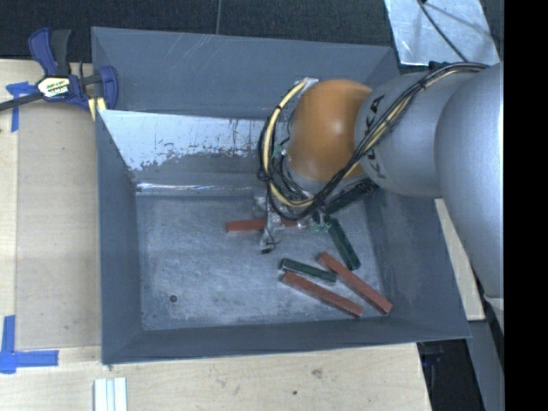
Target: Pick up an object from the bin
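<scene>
Reaching arm: grey arm (437,135) enters from the right, its orange-capped wrist bent downward and the tool (270,234) low over the floor of the grey metal bin (120,255).
Tool state: cannot tell whether apart or together.
Nearest thing: red-brown stick (245,226), flat and narrow, long axis left-right, right end at the tool.
Others: red and dark green strips (321,291), loosely crossed, right of the tool and below it.

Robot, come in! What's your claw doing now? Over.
Gripper low over the bin floor, near the middle. Small red stick beside it, not seen held. Red and green sticks heaped nearby, none blocking.
</scene>
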